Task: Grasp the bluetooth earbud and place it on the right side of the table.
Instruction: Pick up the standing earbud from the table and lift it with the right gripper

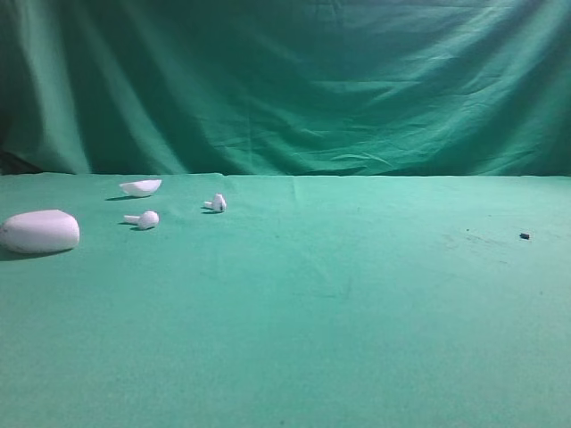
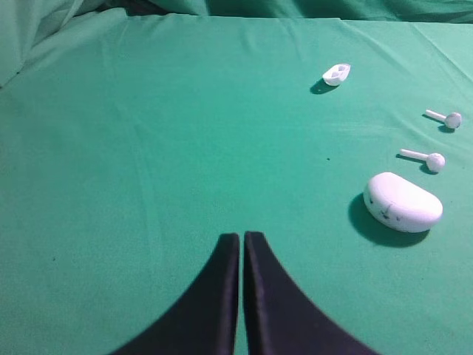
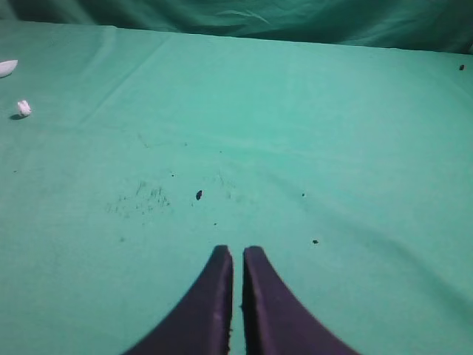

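The bluetooth earbud [image 1: 217, 203] lies on the green table [image 1: 339, 303] at the back left, with a short stem and a dark speck. It also shows far right in the left wrist view [image 2: 446, 118] and at the left edge of the right wrist view [image 3: 24, 108]. My left gripper [image 2: 242, 235] is shut and empty, well short and to the left of it. My right gripper [image 3: 238, 250] is shut and empty over bare cloth, far from it. Neither gripper shows in the exterior high view.
The twin earbud with a ball head [image 1: 143, 218] lies left of the task earbud. The white oval case [image 1: 40, 231] sits at the far left, and a white lid-like shell [image 1: 141, 187] behind it. A small dark crumb [image 1: 525, 236] lies at the right.
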Robot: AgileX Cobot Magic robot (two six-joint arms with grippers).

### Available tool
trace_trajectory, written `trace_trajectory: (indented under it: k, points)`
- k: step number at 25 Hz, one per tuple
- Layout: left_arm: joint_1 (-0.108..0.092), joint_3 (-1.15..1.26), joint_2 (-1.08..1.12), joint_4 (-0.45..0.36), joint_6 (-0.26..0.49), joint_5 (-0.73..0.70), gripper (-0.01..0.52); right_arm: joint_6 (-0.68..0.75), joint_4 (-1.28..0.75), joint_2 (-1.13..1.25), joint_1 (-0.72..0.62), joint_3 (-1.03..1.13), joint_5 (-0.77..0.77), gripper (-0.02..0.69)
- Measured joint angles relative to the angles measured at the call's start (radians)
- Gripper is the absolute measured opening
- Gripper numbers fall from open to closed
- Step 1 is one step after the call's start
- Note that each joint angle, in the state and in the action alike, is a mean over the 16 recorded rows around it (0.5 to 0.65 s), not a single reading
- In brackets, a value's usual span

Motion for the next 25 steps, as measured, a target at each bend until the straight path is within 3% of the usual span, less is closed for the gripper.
trace_trajectory:
  k: [15, 25]
  points:
    - [0.0, 0.0, 0.0, 0.0, 0.0, 0.0, 0.0, -0.006, -0.008, 0.0, 0.0, 0.0, -0.029, 0.046]
    - [0.0, 0.0, 0.0, 0.0, 0.0, 0.0, 0.0, -0.016, 0.019, 0.0, 0.0, -0.008, -0.399, 0.046]
